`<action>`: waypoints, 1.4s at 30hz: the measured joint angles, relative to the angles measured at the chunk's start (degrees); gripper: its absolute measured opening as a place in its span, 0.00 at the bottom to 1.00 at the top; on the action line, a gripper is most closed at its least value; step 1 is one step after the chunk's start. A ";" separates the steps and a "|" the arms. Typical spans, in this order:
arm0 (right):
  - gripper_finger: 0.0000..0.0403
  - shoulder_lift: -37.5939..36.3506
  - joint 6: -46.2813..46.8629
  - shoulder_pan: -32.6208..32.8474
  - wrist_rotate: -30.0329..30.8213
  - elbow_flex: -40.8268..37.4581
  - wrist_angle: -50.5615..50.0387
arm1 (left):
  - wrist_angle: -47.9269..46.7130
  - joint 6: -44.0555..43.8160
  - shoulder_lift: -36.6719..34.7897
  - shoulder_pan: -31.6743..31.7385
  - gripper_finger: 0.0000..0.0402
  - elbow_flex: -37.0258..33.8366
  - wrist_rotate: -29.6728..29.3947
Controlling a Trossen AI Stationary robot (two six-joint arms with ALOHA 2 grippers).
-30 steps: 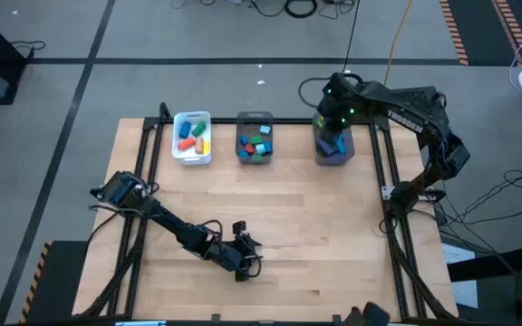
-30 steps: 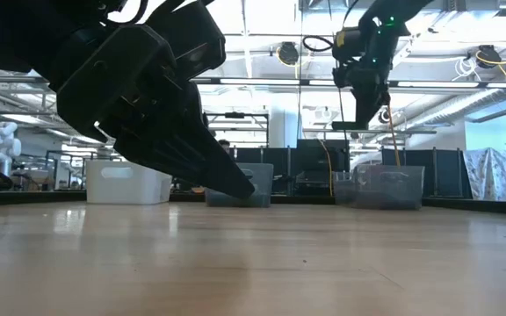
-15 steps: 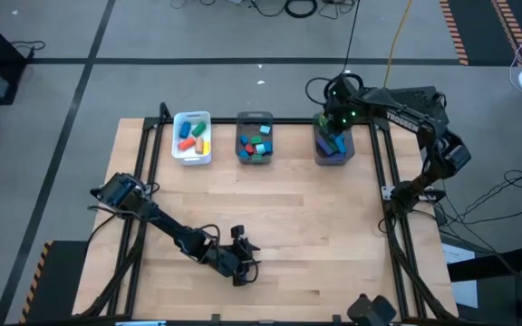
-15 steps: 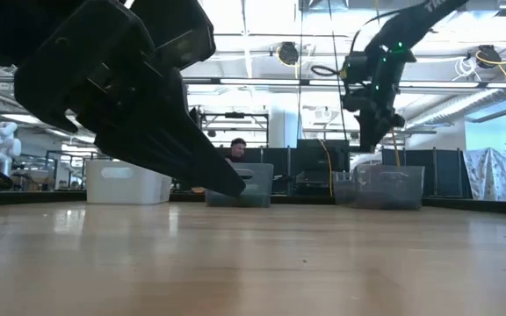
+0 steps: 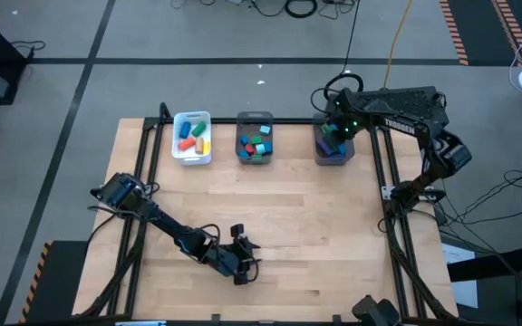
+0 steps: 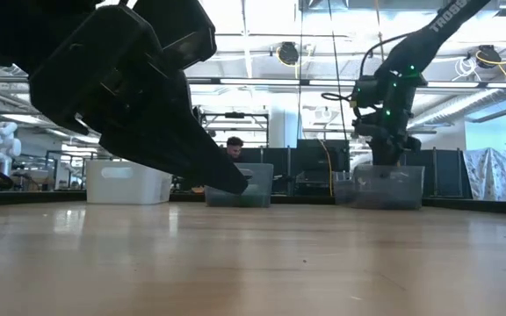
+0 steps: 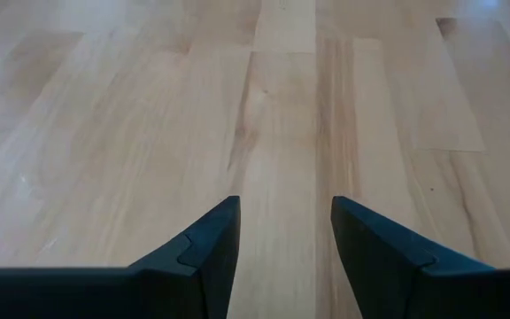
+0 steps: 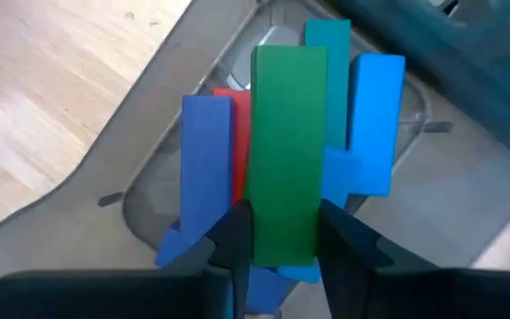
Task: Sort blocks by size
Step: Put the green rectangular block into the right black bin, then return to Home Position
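Lowering R hand [image 8: 277,232], clamped on long green block [image 8: 286,151], down into far-right grey bin [image 5: 332,154] w/ other long bars. L hand [image 7: 280,232] idling apart over bare tabletop [image 5: 288,208]. Sorting nearing done.

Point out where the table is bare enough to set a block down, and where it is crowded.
Bare wood runs across the table between the row of containers and the left gripper, and all along its right half. Crowded: the white tray, the middle grey bin and the right grey bin, where the right gripper grips a green block among long blocks.
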 joint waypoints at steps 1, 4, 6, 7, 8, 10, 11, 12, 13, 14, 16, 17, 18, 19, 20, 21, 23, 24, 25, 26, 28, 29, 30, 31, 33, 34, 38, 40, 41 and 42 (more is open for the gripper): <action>0.22 0.00 -0.25 -0.01 -0.10 -0.56 0.56 | 0.02 0.00 0.00 0.00 0.45 0.00 -0.22; 0.26 0.00 -0.27 -0.01 -0.15 -2.32 2.57 | 0.00 0.00 0.00 0.00 0.45 0.00 -1.36; 0.28 0.00 -0.27 -0.01 -0.23 -3.09 3.74 | 0.00 0.00 0.00 -0.01 0.45 0.00 -1.66; 0.29 0.00 -0.25 -0.01 -0.26 -3.30 3.97 | -0.02 0.00 0.00 -0.01 0.45 0.00 -1.67; 0.30 0.00 -0.27 -0.01 -0.25 -3.44 3.94 | 0.00 0.03 0.00 -0.01 0.45 0.00 -1.67; 0.31 0.00 -0.23 -0.01 -0.26 -3.57 3.87 | -0.03 0.03 0.00 0.00 0.45 0.00 -1.67; 0.32 0.00 -0.10 0.00 -0.26 -3.57 3.93 | -0.03 0.03 0.00 0.00 0.45 0.00 -1.69; 0.32 0.00 -0.11 0.01 -0.26 -3.57 4.01 | -0.03 0.05 0.00 0.00 0.45 0.00 -1.69; 0.32 0.00 -0.38 0.01 -0.26 -3.57 4.10 | -0.03 0.05 0.00 0.00 0.45 0.00 -1.69; 0.32 0.00 -1.13 0.01 -0.26 -3.57 4.17 | -0.05 0.07 0.00 0.00 0.45 0.00 -1.71; 0.32 0.00 -2.72 0.01 -0.26 -3.57 4.46 | -0.05 0.06 0.00 0.00 0.45 0.00 -1.71; 0.32 0.00 -3.24 0.01 -0.26 -3.57 4.61 | -0.05 0.07 0.00 0.00 0.45 0.00 -1.71; 0.32 0.00 -3.51 0.01 -0.26 -3.57 4.79 | -0.05 0.09 0.00 0.00 0.45 0.00 -1.76; 0.32 0.00 -3.53 0.01 -0.26 -3.57 4.99 | -0.05 0.09 0.00 -0.01 0.45 0.00 -2.06; 0.32 0.00 -3.16 0.01 -0.33 -3.57 5.12 | -0.04 0.09 0.00 -0.01 0.45 -0.01 -2.48; 0.32 0.00 -2.46 0.01 -0.64 -3.57 5.13 | -0.02 0.09 0.00 -0.02 0.45 0.00 -2.93; 0.32 0.00 -1.81 0.15 -2.56 -3.57 5.48 | -0.01 0.16 0.00 -0.01 0.45 0.00 -3.51; 0.32 0.00 -1.60 0.31 -3.82 -3.57 6.05 | -0.02 0.29 0.00 0.00 0.45 0.00 -3.59; 0.32 -0.08 -1.08 0.51 -4.77 -3.57 6.58 | -0.03 0.49 0.00 0.00 0.45 0.00 -3.61; 0.32 -0.38 -0.51 0.71 -5.06 -3.57 6.96 | -0.03 0.54 0.00 0.01 0.45 -0.02 -3.63; 0.30 -1.77 -0.44 1.18 -5.11 -3.57 7.29 | -0.03 0.96 0.00 0.11 0.45 -0.02 -3.63; 0.29 -2.82 -0.44 1.48 -5.00 -3.57 7.49 | -0.07 1.70 -0.10 0.11 0.45 -0.02 -3.66; 0.28 -3.92 -0.42 1.84 -4.98 -3.57 7.47 | -0.36 2.46 -0.48 0.11 0.45 -0.04 -3.75; 0.27 -5.17 -0.51 2.35 -4.84 -3.57 7.48 | -0.56 3.30 -0.89 0.15 0.45 -0.09 -4.08; 0.24 -8.16 -0.75 3.56 -4.70 -3.57 8.45 | -0.46 4.95 -1.89 0.50 0.45 -0.07 -4.48; 0.22 -9.86 -0.72 4.27 -4.83 -3.57 9.22 | -1.45 5.89 -2.78 0.76 0.45 -0.09 -4.72; 0.16 -17.16 -0.60 8.29 -4.87 -3.56 11.45 | -2.92 8.97 -7.45 2.35 0.45 -0.09 -4.97; 0.12 -20.39 -0.38 10.96 -4.97 -3.49 12.66 | -3.46 10.62 -10.02 3.22 0.45 -0.08 -5.02; 0.11 -21.75 -0.02 12.29 -5.14 -3.50 13.12 | -3.93 11.38 -11.39 3.52 0.45 -0.07 -5.03; 0.10 -22.91 0.40 13.91 -5.38 -3.50 13.50 | -4.94 12.29 -12.81 3.79 0.45 -0.07 -5.03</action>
